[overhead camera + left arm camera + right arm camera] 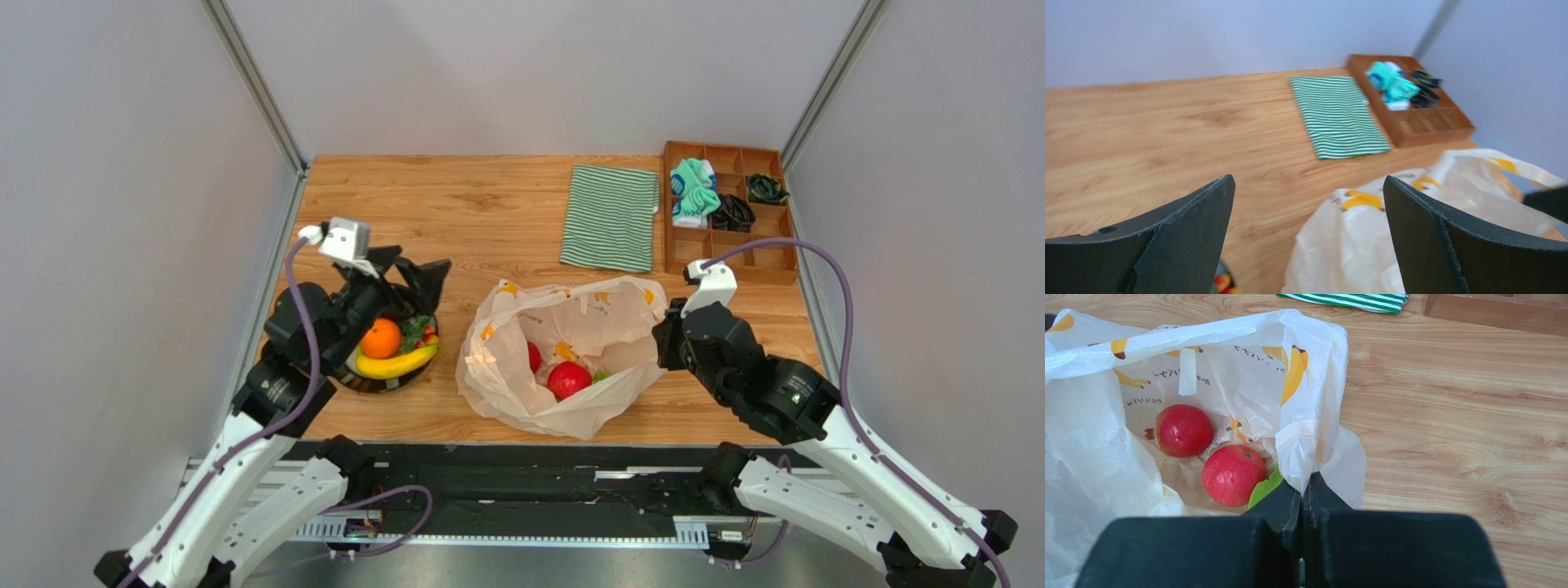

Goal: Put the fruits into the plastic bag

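Observation:
The plastic bag (577, 312) lies open at the table's middle, with a red pomegranate, a red apple and a green piece (601, 376) inside. My right gripper (666, 341) is shut on the bag's right rim and holds the mouth up. In the right wrist view the gripper (1303, 487) pinches the bag (1100, 453), with the red fruits and the green piece (1263, 491) beside it. An orange (382, 337), a yellow banana (395, 363) and a green fruit (417, 328) sit in a dark bowl (368, 382). My left gripper (411, 276) hovers open and empty above the bowl; it also shows in the left wrist view (1308, 179), with the bag (1364, 245) below.
A green-and-white striped cloth (610, 217) lies at the back, also in the left wrist view (1339, 116). A wooden compartment tray (726, 251) with small items stands at the back right, also in the left wrist view (1438, 125). Grey walls close in both sides.

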Robot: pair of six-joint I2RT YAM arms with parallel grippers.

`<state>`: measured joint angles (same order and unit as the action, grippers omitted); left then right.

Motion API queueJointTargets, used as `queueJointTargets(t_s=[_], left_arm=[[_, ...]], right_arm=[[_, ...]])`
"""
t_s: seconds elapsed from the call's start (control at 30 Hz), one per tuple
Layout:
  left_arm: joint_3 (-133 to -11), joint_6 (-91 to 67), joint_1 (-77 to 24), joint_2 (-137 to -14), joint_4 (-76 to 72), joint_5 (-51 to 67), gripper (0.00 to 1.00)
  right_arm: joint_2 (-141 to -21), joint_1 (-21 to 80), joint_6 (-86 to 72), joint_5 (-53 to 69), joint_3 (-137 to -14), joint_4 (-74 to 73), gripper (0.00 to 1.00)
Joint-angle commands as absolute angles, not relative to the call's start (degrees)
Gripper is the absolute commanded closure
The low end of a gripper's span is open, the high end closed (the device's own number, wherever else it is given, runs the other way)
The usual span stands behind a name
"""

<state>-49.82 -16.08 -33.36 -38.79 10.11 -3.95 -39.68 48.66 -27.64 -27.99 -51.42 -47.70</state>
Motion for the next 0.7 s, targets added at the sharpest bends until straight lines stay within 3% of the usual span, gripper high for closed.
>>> queueJointTargets(t_s=[0.0,0.23,0.67], left_arm=[[-48.0,-22.4,-24.0,-36.5,20.9,-9.8,0.01],[-43.2,-28.5,-9.5,-41.6,27.2,-6.2,0.01],[-37.3,-32.1,-8.0,-49.0,25.3,-11.9,0.01]], right_arm=[[-40.2,48.5,-28.0,-28.6,-52.0,-46.8,1.0],[-40.5,48.6,-27.9,-28.2,-52.0,-46.6,1.0],[-40.1,48.5,-27.3,-28.7,-52.2,-47.0,1.0]])
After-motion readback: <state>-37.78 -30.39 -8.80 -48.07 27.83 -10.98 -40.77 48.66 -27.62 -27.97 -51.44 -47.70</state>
